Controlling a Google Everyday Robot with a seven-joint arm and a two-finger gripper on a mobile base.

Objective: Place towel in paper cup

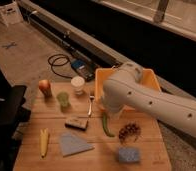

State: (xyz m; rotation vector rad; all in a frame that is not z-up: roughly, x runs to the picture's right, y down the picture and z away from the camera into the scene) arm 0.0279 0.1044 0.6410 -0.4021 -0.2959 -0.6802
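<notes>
The towel [73,144] is a flat grey-blue cloth lying at the front of the wooden table [36,160]. The paper cup [78,84] is small and white and stands upright at the table's back edge, left of the arm. My gripper [105,103] is at the end of the big white arm that reaches in from the right. It hangs over the middle of the table, right of the paper cup and behind the towel. It touches neither.
A green cup [63,99] and an apple [45,87] stand left of the paper cup. Also on the table are a brown bar [76,122], a yellow banana [43,141], a green pepper [106,125], dark grapes [129,132] and a blue sponge [128,155]. An orange bin [149,80] sits behind the arm.
</notes>
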